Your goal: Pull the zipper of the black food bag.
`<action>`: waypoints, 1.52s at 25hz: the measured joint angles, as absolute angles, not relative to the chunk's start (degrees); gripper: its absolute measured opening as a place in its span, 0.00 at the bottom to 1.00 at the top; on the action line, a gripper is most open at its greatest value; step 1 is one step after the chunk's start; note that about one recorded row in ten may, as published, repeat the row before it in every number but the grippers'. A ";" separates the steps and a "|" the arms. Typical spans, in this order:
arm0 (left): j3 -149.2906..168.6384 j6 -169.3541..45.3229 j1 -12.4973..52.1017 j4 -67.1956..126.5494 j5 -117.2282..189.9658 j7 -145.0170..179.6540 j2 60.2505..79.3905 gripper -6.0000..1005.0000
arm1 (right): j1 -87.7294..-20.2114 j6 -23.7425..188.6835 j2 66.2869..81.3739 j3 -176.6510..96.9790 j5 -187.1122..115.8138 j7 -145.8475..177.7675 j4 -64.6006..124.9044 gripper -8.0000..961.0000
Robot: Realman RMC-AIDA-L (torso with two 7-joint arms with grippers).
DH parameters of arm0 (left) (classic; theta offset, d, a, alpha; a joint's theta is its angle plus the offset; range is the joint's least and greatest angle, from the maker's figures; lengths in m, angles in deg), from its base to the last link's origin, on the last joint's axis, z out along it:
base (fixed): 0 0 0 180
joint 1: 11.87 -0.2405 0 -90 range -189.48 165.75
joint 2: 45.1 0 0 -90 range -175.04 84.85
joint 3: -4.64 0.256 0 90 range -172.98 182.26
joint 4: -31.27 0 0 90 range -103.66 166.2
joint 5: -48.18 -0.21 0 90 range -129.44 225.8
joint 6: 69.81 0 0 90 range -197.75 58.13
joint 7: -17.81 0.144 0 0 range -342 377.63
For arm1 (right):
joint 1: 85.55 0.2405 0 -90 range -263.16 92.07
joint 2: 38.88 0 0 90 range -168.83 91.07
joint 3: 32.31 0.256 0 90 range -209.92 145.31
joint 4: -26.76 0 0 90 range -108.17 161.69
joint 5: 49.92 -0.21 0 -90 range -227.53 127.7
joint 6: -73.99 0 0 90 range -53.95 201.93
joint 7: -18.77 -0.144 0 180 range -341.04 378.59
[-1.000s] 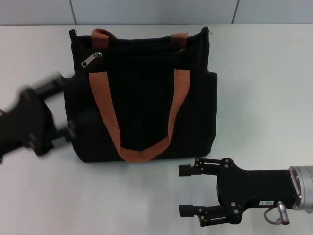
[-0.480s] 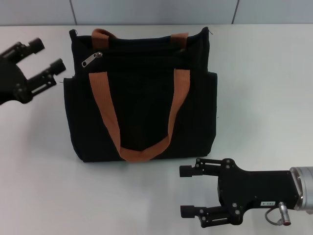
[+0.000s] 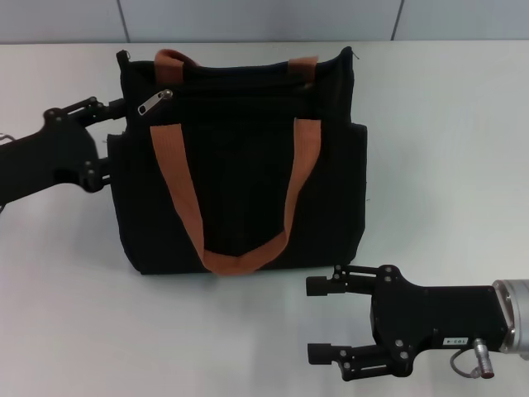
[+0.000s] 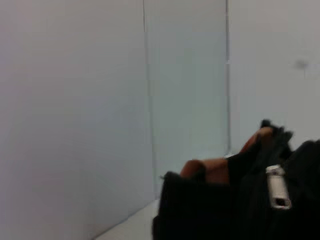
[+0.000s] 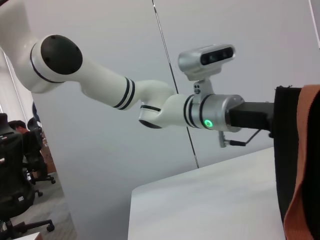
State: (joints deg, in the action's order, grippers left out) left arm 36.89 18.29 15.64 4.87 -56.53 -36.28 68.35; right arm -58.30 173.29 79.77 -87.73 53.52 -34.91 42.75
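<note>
Head view: the black food bag (image 3: 240, 157) stands upright on the white table (image 3: 438, 124), far of centre, its two orange-brown handles (image 3: 235, 194) draped across its face. Its contents cannot be seen. The zipper (image 3: 154, 101), a silver pull tab, sits at the far left end of the track along the bag's top edge. The left tool (image 3: 107, 141) is at the bag's left edge, fingers spread and released, one tip near the zipper; whether it touches the fabric cannot be told. The right tool (image 3: 318, 321) rests near and right of the bag, fingers apart, holding nothing.

Left wrist view: the zipper (image 4: 277, 186) hangs against black fabric, an orange-brown handle behind it.

Right wrist view: the left arm (image 5: 150, 102) reaches to the bag's edge (image 5: 285, 150).
</note>
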 joint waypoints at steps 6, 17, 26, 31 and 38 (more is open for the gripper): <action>36.30 14.03 17.10 4.55 -56.87 -35.23 69.18 0.73 | -58.31 173.24 79.77 -87.68 53.52 -34.93 42.75 0.85; 35.26 18.18 13.39 4.92 -45.49 -32.80 70.91 0.43 | -58.34 175.39 79.77 -87.56 53.00 -35.27 42.65 0.85; 34.79 22.00 12.11 5.10 -44.89 -33.34 73.17 0.07 | -55.64 190.73 79.70 -72.88 52.69 -53.23 46.19 0.85; 34.78 23.13 12.34 5.21 -44.88 -33.89 73.28 0.04 | -50.58 192.28 78.65 -66.78 52.50 -74.48 49.52 0.85; 34.78 23.14 12.33 5.25 -44.89 -34.89 73.29 0.03 | -44.88 188.42 78.27 -66.83 51.95 -86.46 52.44 0.85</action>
State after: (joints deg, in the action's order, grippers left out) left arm 34.78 23.14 12.33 5.25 -44.89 -34.89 73.29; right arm -44.88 188.42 78.27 -66.83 51.95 -86.46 52.44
